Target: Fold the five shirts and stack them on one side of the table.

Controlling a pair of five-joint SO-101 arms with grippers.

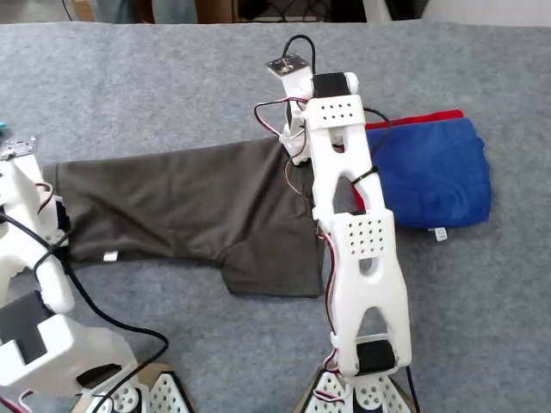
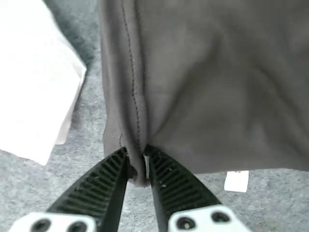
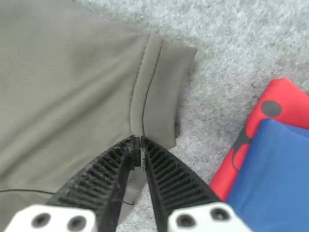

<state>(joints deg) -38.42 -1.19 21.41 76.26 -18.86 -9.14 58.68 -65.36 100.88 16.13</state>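
Observation:
A dark olive-grey shirt lies spread on the grey felt table, folded lengthwise with one sleeve toward the near side. At the shirt's left end my left gripper is shut on its hem. My right gripper is shut on the stitched hem at the shirt's right end, close to the folded stack. That stack, at the table's right, has a blue shirt on top of a red shirt; both also show in the right wrist view as blue shirt and red shirt.
A white garment lies beside the grey shirt's left end. Both arm bases stand at the table's near edge, with the right arm stretched over the grey shirt's right part. Bare grey felt runs along the far side.

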